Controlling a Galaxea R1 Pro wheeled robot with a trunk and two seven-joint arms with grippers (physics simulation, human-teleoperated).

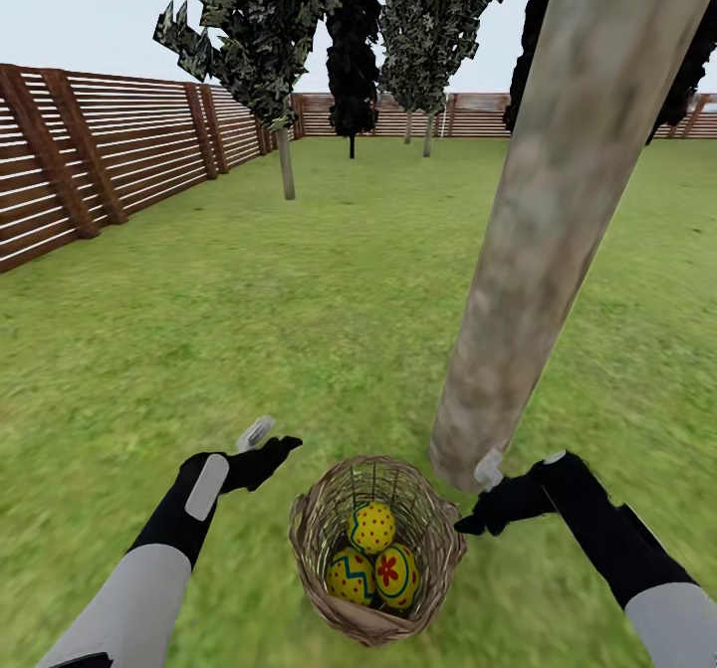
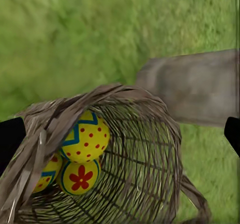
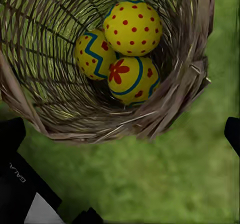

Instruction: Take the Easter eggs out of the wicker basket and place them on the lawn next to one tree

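Observation:
The wicker basket (image 1: 311,524) stands on the lawn (image 1: 249,330) right at the foot of a thick pale tree (image 1: 543,240). Three yellow Easter eggs lie inside it: a dotted one (image 1: 371,527), a zigzag one (image 1: 351,576) and a flower one (image 1: 397,573). My left gripper (image 1: 267,439) hovers open just left of the rim, and my right gripper (image 1: 478,497) hovers open just right of it, by the trunk's base. The left wrist view takes in the basket (image 2: 115,91), eggs (image 2: 85,136) and trunk (image 2: 195,86). In the right wrist view the eggs (image 3: 132,28) rest deep in the basket (image 3: 170,109).
A brown slat fence (image 1: 100,150) runs along the left and back of the garden. Dark thin-trunked trees (image 1: 286,150) stand further back. Open grass stretches left of and beyond the basket.

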